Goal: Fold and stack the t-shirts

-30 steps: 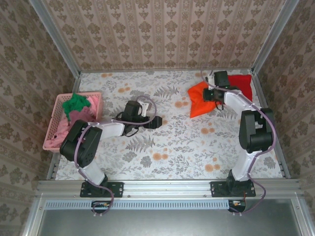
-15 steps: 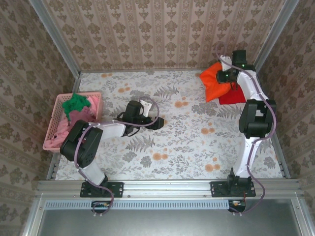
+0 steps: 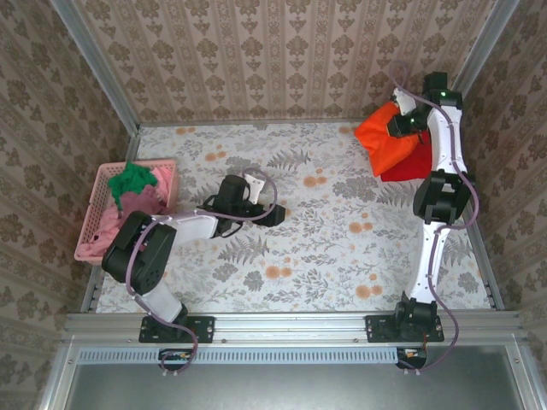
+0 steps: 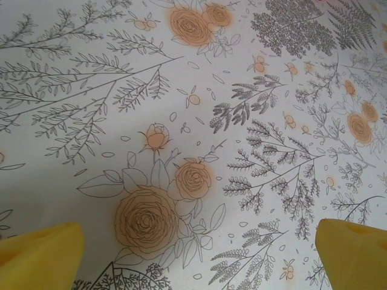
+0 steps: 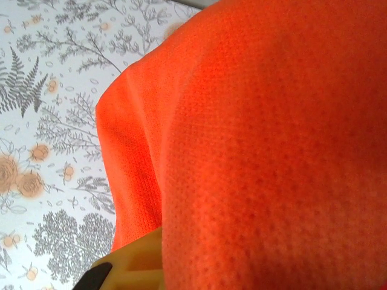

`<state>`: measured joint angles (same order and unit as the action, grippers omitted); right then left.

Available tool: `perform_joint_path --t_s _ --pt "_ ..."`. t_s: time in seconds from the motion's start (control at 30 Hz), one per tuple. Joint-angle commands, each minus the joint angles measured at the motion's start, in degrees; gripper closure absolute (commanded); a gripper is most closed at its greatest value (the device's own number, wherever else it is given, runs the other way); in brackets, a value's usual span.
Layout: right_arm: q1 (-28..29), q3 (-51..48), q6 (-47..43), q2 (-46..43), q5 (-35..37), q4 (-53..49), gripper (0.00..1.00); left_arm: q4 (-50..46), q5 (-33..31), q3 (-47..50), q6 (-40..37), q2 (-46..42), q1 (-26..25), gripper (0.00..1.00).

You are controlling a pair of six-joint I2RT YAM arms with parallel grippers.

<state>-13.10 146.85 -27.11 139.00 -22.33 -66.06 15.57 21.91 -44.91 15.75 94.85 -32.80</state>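
Filling basket (image 3: 96, 196): green shirt (image 3: 132, 178), pink shirt (image 3: 107, 226).

Open table (image 3: 342, 248) centre; basket (image 3: 101, 184) far left

Orange t-shirt (image 5: 260, 151) close against the lens, over the flowered table cover (image 5: 48, 121).

The cloth takes up the right and middle, its fine knit weave plain to see, and a folded edge runs down its left side. Grey ferns and orange roses on the white cover show at the left. At the bottom a yellow finger (image 5: 136, 257) with a black patch (image 5: 91, 279) presses against the cloth's lower edge.
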Motion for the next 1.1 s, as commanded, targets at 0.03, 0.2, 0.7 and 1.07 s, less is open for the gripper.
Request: perform_joint_path --t_s 0.03,0.2,0.7,1.07 --pt "-0.94 2.85 -1.76 0.91 -2.34 -2.38 1.00 -0.83 -0.55 -1.11 -1.51 -0.55 -0.78 0.00" --pt "-1.13 4.25 -1.74 2.53 0.40 -1.20 1.00 -1.14 -0.62 -1.18 -1.33 -0.39 -1.09 0.00" --pt "-2.03 5.65 -0.66 4.07 7.03 0.14 1.00 -1.00 -0.91 -1.81 -1.00 0.66 -1.22 0.00" --pt "-2.53 5.64 1.81 -0.21 5.57 3.01 1.00 -0.03 -0.81 -1.34 -0.90 0.99 -1.30 0.00"
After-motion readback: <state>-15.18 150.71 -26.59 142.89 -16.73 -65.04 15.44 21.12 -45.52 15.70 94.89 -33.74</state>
